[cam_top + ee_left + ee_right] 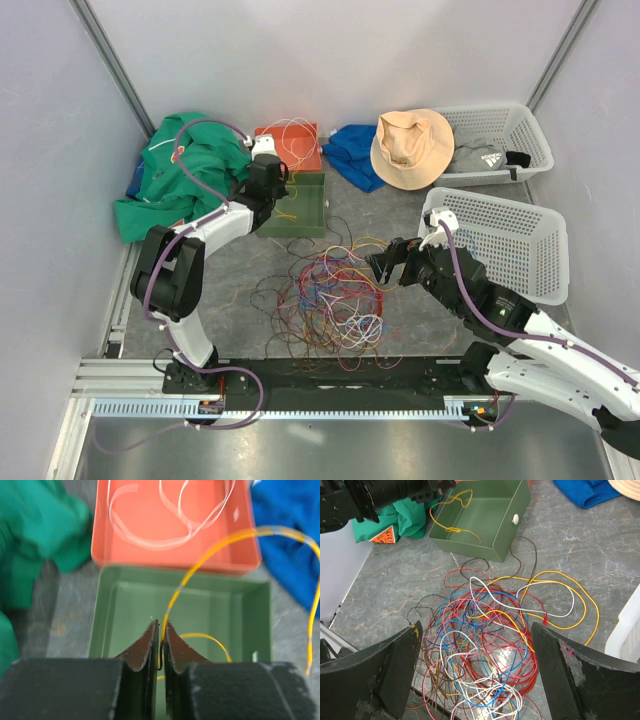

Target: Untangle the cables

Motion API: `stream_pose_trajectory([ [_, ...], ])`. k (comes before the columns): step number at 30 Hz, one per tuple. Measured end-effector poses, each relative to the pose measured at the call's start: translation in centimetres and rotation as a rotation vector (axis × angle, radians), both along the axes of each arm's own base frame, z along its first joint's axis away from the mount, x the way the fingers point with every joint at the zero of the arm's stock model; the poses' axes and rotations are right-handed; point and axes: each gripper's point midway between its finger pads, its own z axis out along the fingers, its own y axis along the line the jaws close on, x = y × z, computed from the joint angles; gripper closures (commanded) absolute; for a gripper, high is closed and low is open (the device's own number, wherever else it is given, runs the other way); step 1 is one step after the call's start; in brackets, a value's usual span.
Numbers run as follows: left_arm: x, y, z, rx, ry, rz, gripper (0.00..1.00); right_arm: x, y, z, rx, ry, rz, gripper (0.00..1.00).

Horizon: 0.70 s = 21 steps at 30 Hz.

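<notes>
Pale panels wall in a grey marbled counter, and from where I stand the left gripper hangs over the green tray. Its jaws are drawn almost together on a yellow cable, whose dark tip sits in the slit between them. That strand arcs up ahead of the jaws and swings out to their right, past the tray wall. To my eye this is the drop, so the jaws should part gently right above the tray's middle. They should then lift straight up, so the wire cannot catch on a pad and ride out with them. Beyond them an orange tray holds a white cable. The right gripper, jaws spread wide and holding nothing, hovers with the tangled cables directly beneath. It should wait, then pick an outer loop.
</notes>
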Motion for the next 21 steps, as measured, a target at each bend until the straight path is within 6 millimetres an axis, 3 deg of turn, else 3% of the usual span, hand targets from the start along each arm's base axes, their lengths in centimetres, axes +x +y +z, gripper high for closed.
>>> stream_pose_trajectory([
  [2,-0.6,0.2,-1.2,-0.001,0.035,0.007,0.52,0.0,0.1,-0.1,-0.002,0.002,0.000,0.02],
  [4,-1.2,0.3,-2.0,-0.001,0.063,0.013,0.13,0.1,0.1,-0.1,-0.002,0.001,0.000,0.02],
  [5,-1.4,0.4,-2.3,0.000,0.073,0.018,0.01,0.1,0.2,-0.1,-0.002,0.002,0.000,0.02],
  [8,-2.0,0.8,-2.5,0.003,0.097,0.038,0.00,0.2,0.3,-0.1,0.002,0.000,0.000,0.02],
  [11,-2.5,1.3,-1.5,0.020,0.100,0.059,0.00,0.3,0.6,-0.3,0.005,0.005,0.003,0.02],
  [17,-2.5,2.1,3.4,0.023,0.048,0.105,0.00,0.6,1.0,-0.8,0.007,0.005,0.003,0.02],
  [21,-4.4,2.4,8.1,-0.039,-0.022,0.125,0.00,1.2,1.2,-3.5,-0.048,0.042,-0.016,0.02],
])
